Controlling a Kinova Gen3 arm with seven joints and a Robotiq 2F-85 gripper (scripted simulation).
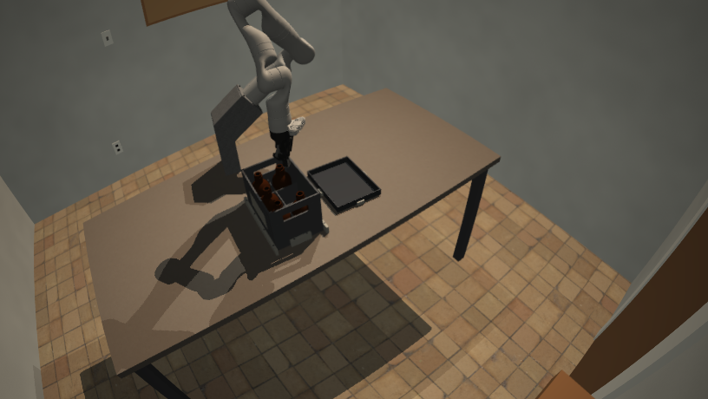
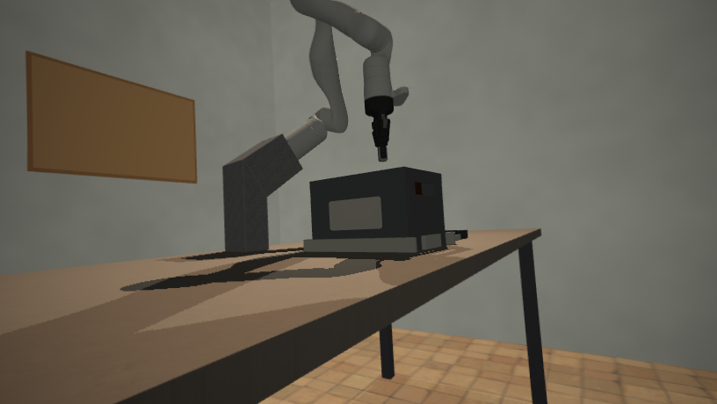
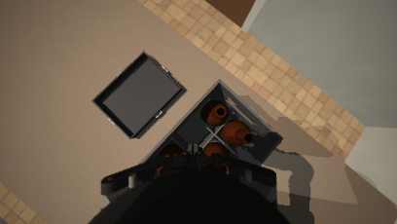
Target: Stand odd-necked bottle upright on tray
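Observation:
The dark crate (image 1: pixel 297 225) (image 2: pixel 391 185) (image 3: pixel 267 138) stands on the table with five brown bottles upright inside. In the top view, a left row has a rear bottle (image 1: pixel 258 182), a middle bottle (image 1: pixel 269 199) and a front bottle (image 1: pixel 277 205). On the right are a rear bottle (image 1: pixel 281 179) and a front bottle (image 1: pixel 299 195). Neck differences are too small to tell. My gripper (image 1: pixel 282 162) (image 2: pixel 382 159) (image 3: pixel 193 150) is shut and empty, above the crate, near the rear right bottle's mouth in the top view. The black tray (image 1: pixel 344 183) (image 3: pixel 143 94) holds nothing. Gripper parts hide some bottles in the wrist view.
The tray lies beside the crate, with a narrow gap. The crate walls stand high around the bottles, and thin dividers (image 3: pixel 214 133) separate its compartments. The table (image 1: pixel 421 134) extends past the tray. The crate stands near the table's front edge in the top view.

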